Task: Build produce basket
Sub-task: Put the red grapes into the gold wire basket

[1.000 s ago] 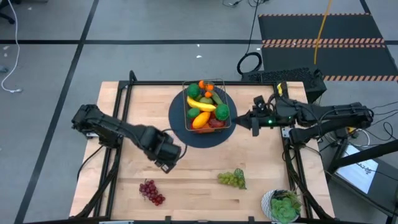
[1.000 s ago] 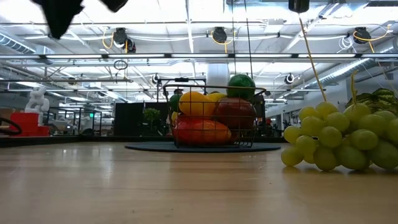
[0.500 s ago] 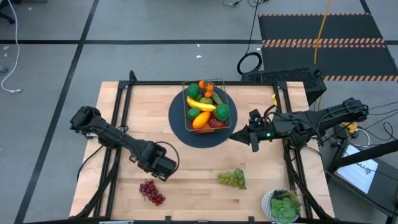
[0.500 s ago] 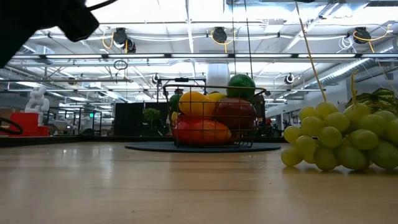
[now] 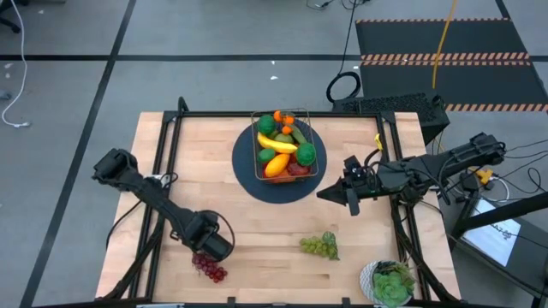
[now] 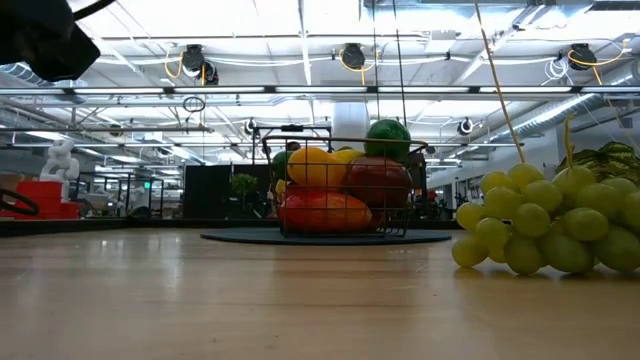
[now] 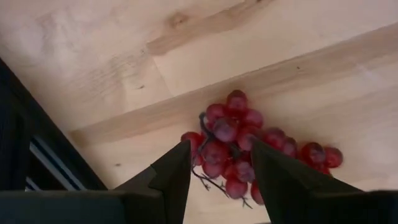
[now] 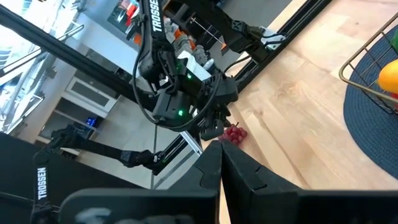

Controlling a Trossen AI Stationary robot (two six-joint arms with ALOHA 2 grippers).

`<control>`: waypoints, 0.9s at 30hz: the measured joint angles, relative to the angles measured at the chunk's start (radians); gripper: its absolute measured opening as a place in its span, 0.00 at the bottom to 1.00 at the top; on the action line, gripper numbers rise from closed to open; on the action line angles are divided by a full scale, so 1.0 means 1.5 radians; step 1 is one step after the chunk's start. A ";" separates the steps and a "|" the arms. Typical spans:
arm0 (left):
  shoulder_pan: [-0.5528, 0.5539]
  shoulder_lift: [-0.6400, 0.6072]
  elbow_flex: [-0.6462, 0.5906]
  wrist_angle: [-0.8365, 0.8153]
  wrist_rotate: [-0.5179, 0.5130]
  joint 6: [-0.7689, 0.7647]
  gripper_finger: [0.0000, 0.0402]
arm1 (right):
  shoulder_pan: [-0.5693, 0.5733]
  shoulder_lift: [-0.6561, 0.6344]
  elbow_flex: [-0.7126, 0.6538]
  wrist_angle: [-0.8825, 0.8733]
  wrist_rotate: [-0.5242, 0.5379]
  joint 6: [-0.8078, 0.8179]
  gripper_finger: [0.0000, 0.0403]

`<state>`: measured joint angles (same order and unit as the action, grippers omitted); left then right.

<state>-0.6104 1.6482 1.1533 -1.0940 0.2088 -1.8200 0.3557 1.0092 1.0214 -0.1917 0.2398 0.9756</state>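
The wire basket (image 5: pixel 287 145) stands on a round dark-blue mat, filled with a banana, a mango, oranges, red and green pieces; the low view shows the basket (image 6: pixel 340 190) too. Purple grapes (image 5: pixel 209 269) lie near the table's near left edge. My left gripper (image 5: pixel 211 251) hangs open right over them, pointing down; in its wrist view the two fingers stand either side of the purple grapes (image 7: pixel 249 146), and I see no touch. Green grapes (image 5: pixel 319 246) lie near the near right side. My right gripper (image 5: pixel 328 193) is shut, in the air right of the mat.
A potted leafy plant (image 5: pixel 390 283) stands at the near right corner. The blue mat (image 5: pixel 257 184) sits at the table's far middle. Black frame rails run along the left and right edges. Bare wood lies between the two grape bunches.
My left gripper has swung from the table's middle toward the near left and down, ending over the purple grapes. My right gripper has drawn away from the basket toward the near edge. The produce has not moved.
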 joint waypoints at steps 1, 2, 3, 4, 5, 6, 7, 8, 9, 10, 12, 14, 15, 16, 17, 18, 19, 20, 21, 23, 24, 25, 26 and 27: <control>-0.003 0.000 -0.005 0.001 -0.003 -0.010 0.42 | 0.000 0.000 0.000 0.000 0.000 0.000 0.00; -0.006 0.000 -0.011 0.001 -0.005 -0.019 0.42 | 0.000 0.000 0.000 0.000 0.000 0.000 0.00; -0.007 0.000 -0.017 0.003 -0.005 -0.025 0.42 | 0.000 0.000 0.000 0.000 0.000 0.000 0.00; -0.007 0.000 -0.023 0.007 -0.005 -0.028 0.42 | 0.000 0.000 0.000 0.000 0.000 0.000 0.00; -0.008 0.000 -0.030 0.015 -0.006 -0.029 0.42 | 0.000 0.000 0.000 0.000 0.000 0.000 0.00; -0.009 0.000 -0.038 0.022 -0.006 -0.031 0.42 | 0.000 0.000 0.000 0.000 0.000 0.000 0.00; -0.010 0.000 -0.046 0.030 -0.009 -0.033 0.42 | 0.000 0.000 0.000 0.000 0.000 0.000 0.00; -0.011 0.000 -0.056 0.043 -0.013 -0.034 0.42 | 0.000 0.000 0.000 0.000 0.000 -0.001 0.00; -0.013 0.000 -0.066 0.062 -0.018 -0.035 0.42 | 0.000 0.000 0.000 0.000 0.000 -0.002 0.00; -0.013 0.000 -0.075 0.083 -0.020 -0.038 0.42 | 0.000 0.000 0.000 0.000 -0.001 -0.002 0.00; -0.013 0.000 -0.091 0.115 -0.017 -0.047 0.42 | 0.000 0.000 0.000 0.000 -0.002 -0.001 0.00; -0.015 0.000 -0.098 0.117 -0.019 -0.059 0.42 | 0.004 0.000 0.000 0.000 -0.002 0.000 0.00; -0.015 0.000 -0.099 0.118 -0.025 -0.064 0.42 | 0.007 0.000 0.000 0.000 -0.001 0.000 0.00; -0.015 0.000 -0.099 0.119 -0.031 -0.067 0.42 | 0.009 0.000 0.000 0.000 -0.001 0.000 0.00; -0.016 0.000 -0.100 0.118 -0.035 -0.068 0.42 | 0.011 0.000 0.000 0.000 -0.001 -0.001 0.00; -0.016 0.000 -0.100 0.114 -0.037 -0.068 0.42 | 0.013 0.000 0.000 0.000 -0.001 -0.002 0.00; -0.015 0.000 -0.100 0.111 -0.039 -0.068 0.42 | 0.015 0.000 0.000 -0.001 -0.001 -0.002 0.00; -0.015 0.000 -0.100 0.110 -0.040 -0.068 0.42 | 0.017 0.000 0.000 -0.001 -0.001 -0.002 0.00; -0.015 0.000 -0.100 0.109 -0.040 -0.071 0.42 | 0.019 0.000 0.000 -0.002 -0.001 -0.002 0.00; -0.016 0.000 -0.100 0.102 -0.041 -0.083 0.42 | 0.022 0.000 0.000 -0.003 -0.001 -0.002 0.00; -0.018 0.000 -0.100 0.100 -0.041 -0.088 0.42 | 0.023 0.000 0.000 -0.004 -0.001 -0.002 0.00; -0.019 0.000 -0.100 0.099 -0.041 -0.093 0.42 | 0.023 0.000 0.000 -0.005 -0.001 -0.002 0.00; -0.022 0.000 -0.100 0.092 -0.041 -0.098 0.42 | 0.024 0.000 0.000 -0.005 -0.001 -0.002 0.00; -0.024 0.000 -0.100 0.086 -0.041 -0.103 0.42 | 0.024 0.000 0.000 -0.005 -0.001 -0.002 0.00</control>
<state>-0.6464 1.6482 1.0031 -0.9649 0.1474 -1.9744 0.3922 1.0092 1.0214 -0.1989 0.2382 0.9726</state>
